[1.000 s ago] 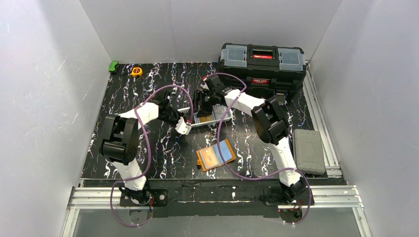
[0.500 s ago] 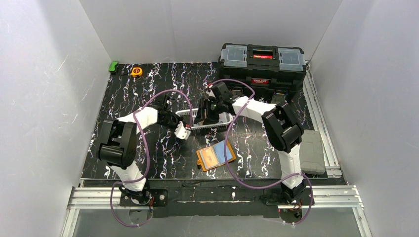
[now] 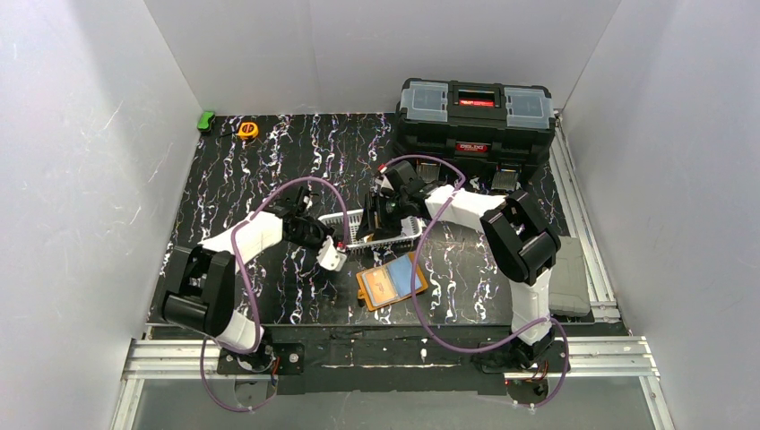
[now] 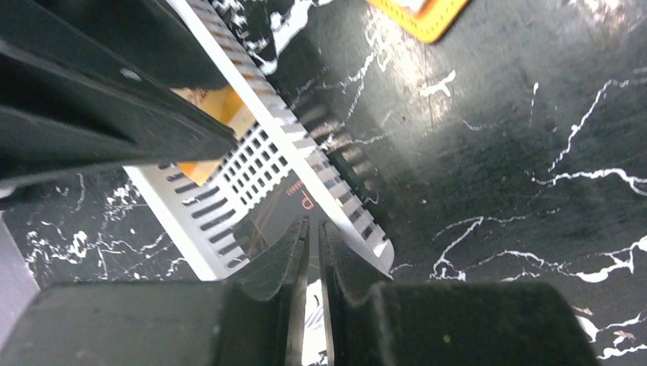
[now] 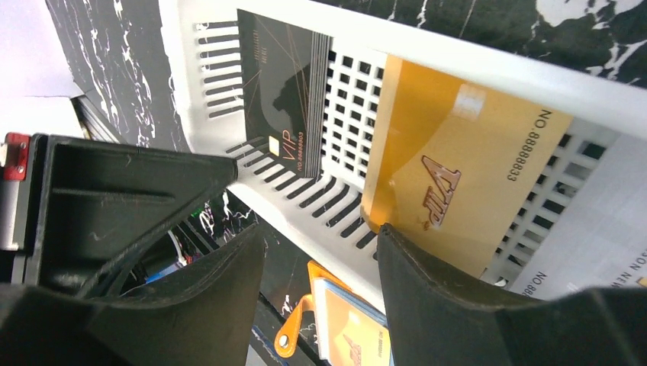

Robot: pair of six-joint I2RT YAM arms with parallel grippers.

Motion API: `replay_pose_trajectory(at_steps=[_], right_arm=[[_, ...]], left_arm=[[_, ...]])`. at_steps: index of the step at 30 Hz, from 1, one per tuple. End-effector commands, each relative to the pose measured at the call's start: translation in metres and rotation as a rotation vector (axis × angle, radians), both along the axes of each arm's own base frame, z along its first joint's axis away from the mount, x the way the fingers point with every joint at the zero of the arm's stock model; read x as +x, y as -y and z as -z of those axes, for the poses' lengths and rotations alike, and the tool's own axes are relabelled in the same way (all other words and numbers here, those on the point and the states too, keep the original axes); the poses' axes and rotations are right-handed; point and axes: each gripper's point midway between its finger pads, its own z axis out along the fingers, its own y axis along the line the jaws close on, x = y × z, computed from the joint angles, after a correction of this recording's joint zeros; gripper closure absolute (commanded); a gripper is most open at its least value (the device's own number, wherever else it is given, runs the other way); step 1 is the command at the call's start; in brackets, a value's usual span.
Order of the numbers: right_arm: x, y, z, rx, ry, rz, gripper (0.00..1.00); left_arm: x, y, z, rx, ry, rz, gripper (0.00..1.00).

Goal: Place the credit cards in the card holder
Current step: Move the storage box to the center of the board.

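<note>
Two tools are working one white basket [image 3: 343, 220]: our left tool [image 4: 313, 225] is clamping its end wall, and it has just shifted toward the front, near the card holder [image 3: 385, 285] on the table [image 3: 233, 179]. Credit cards [image 5: 458, 152] are lying inside, long sides across it, another already pocketed. Our right tool [image 5: 319, 232] is hanging open over them.

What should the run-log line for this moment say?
left gripper: shut on white basket edge | right gripper: open, straddling its wall | orange card, dark card: inside it | card holder: open on table
</note>
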Motion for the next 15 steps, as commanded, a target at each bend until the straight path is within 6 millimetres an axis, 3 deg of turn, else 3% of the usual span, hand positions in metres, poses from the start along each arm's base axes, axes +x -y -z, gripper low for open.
replay_pose_trajectory(at_steps=[1, 8, 15], right_arm=[[0.007, -0.009, -0.041, 0.047, 0.081, -0.027, 0.37], [0.021, -0.027, -0.074, 0.113, 0.121, -0.049, 0.37], [0.035, -0.046, -0.058, 0.123, 0.087, -0.051, 0.35]], left_arm=[[-0.012, 0.014, -0.020, -0.067, -0.034, -0.010, 0.91], [0.013, 0.015, -0.041, -0.069, 0.005, -0.081, 0.93], [0.028, 0.002, -0.027, -0.017, 0.050, -0.108, 0.96]])
